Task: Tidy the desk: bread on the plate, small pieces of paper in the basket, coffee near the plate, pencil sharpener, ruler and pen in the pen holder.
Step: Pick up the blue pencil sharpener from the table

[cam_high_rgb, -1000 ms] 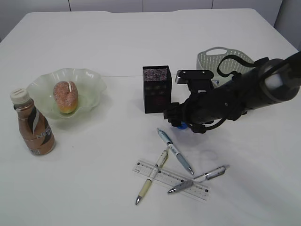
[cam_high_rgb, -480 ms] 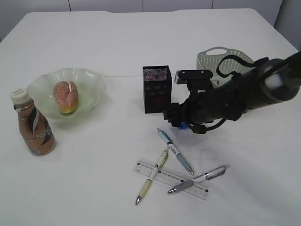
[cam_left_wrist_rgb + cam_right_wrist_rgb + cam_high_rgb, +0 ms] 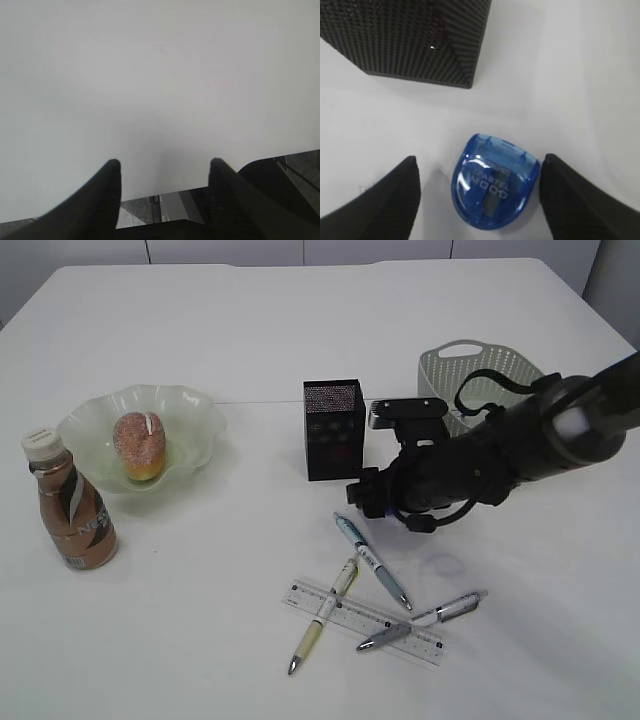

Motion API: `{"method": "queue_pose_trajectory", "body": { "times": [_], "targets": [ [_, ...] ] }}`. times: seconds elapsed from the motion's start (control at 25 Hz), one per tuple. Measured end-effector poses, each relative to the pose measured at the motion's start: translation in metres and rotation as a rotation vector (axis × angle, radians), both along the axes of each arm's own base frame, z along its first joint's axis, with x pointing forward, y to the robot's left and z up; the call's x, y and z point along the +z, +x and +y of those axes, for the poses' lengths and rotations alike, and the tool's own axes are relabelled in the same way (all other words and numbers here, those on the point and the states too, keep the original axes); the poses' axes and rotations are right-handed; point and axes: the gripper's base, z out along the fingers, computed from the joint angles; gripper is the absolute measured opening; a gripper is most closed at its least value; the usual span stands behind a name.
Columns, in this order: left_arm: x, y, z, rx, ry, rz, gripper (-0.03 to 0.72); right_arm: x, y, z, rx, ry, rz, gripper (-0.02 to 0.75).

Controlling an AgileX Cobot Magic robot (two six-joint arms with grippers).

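Note:
The blue pencil sharpener point(image 3: 495, 187) lies flat on the white table, just in front of the black mesh pen holder point(image 3: 333, 428) point(image 3: 415, 35). My right gripper point(image 3: 480, 161) point(image 3: 368, 498) is open and straddles it. The right finger is almost at its edge and the left finger stands apart from it. Two pens point(image 3: 372, 560) point(image 3: 322, 615) point(image 3: 425, 620) lie across the clear ruler point(image 3: 365, 622), and a third lies just behind it. The bread point(image 3: 138, 445) sits on the green glass plate point(image 3: 195, 405), with the coffee bottle point(image 3: 72, 505) beside it. My left gripper point(image 3: 165, 164) is open and empty. The small pieces of paper are out of view.
A pale mesh basket point(image 3: 478, 375) stands behind my right arm, at the back right. The left wrist view holds only bare white table point(image 3: 160, 75) and its near edge.
My right arm has shifted slightly left and lower over the pencil sharpener, which it now hides in the exterior view. Nothing else has moved.

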Motion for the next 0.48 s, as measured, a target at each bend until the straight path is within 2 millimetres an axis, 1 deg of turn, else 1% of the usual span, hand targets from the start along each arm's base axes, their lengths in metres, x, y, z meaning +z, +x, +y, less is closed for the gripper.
{"method": "queue_pose_trajectory", "body": {
  "times": [0.48],
  "targets": [
    [0.0000,0.0000,0.0000,0.000,0.000,0.000,0.396,0.0013,0.0012,0.0010,0.004,0.012,-0.019,0.577]
  ]
}}
